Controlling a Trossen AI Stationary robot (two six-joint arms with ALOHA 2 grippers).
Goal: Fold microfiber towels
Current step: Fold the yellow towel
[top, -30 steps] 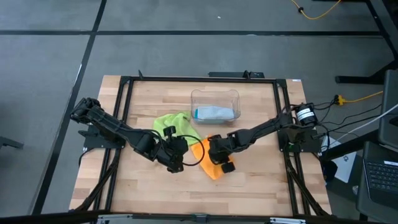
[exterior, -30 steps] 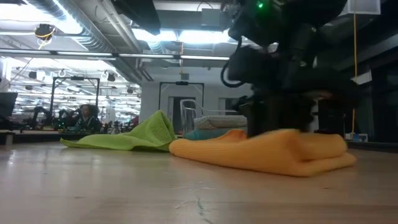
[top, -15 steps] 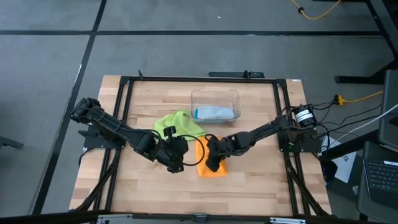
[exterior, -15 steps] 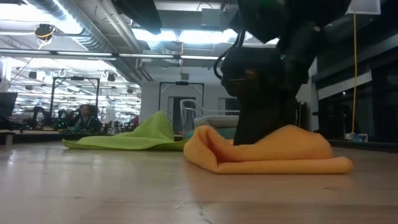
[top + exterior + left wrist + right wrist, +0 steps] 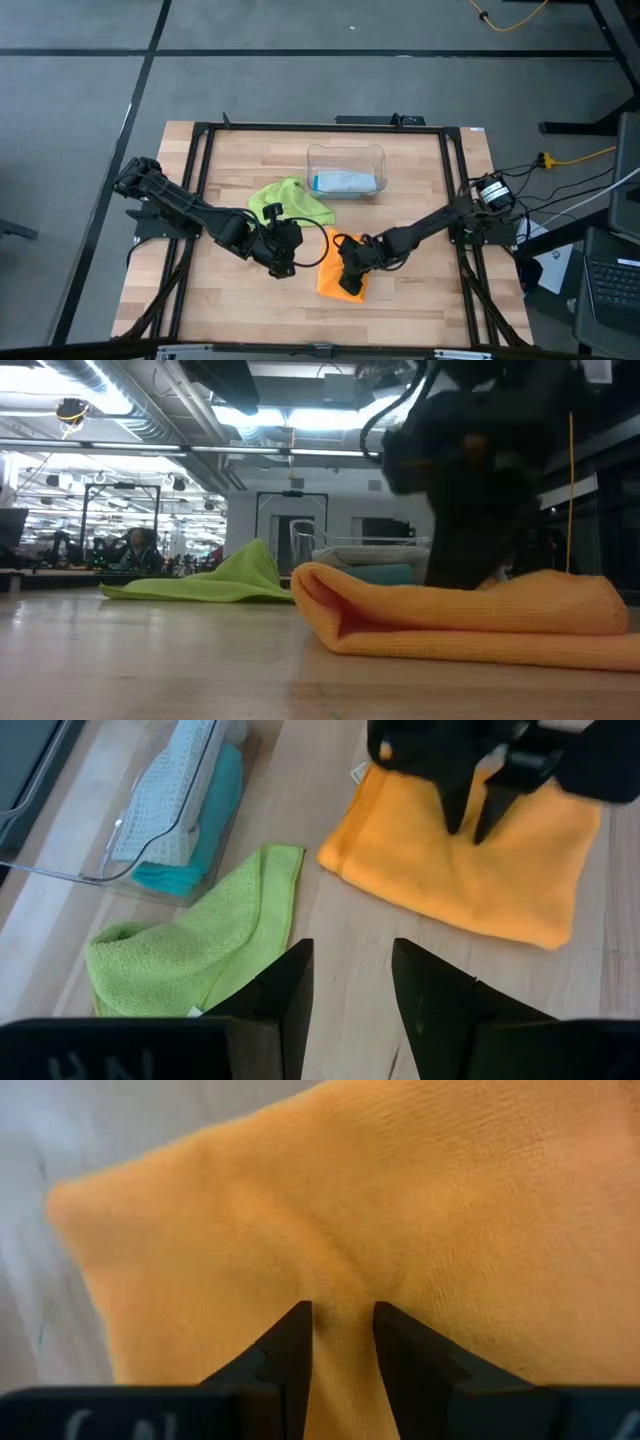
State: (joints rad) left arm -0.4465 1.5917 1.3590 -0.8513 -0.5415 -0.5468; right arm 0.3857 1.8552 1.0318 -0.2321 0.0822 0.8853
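Note:
The folded orange towel (image 5: 334, 277) lies flat on the table, a little toward its near edge; the low view shows its rounded fold (image 5: 320, 605). My right gripper (image 5: 350, 283) stands on it, shut on its top. My left gripper (image 5: 283, 262) hangs open above bare wood to the towel's left, nothing between its fingers (image 5: 352, 990). The lime green towel (image 5: 287, 200) lies loosely spread behind it. A teal towel (image 5: 215, 810) and a pale one (image 5: 170, 790) lie inside the clear bin. My right gripper pinches a small ridge of the orange towel's top face (image 5: 340, 1285) between its two fingertips, and creases run in toward them. The fingers (image 5: 478, 810) come from above, slanting down. The towel stays folded and flat on the table.
The clear plastic bin (image 5: 345, 150) stands at the table's far middle. A black frame (image 5: 200, 180) runs along the table's edges. Bare wood lies to the near left and near right of the orange towel.
My right gripper has rolled about its own axis and moved toward the table's near edge. The orange towel has gone with it: it slid along the table and turned from lying slantwise to lying with its short side toward the near edge, still folded.

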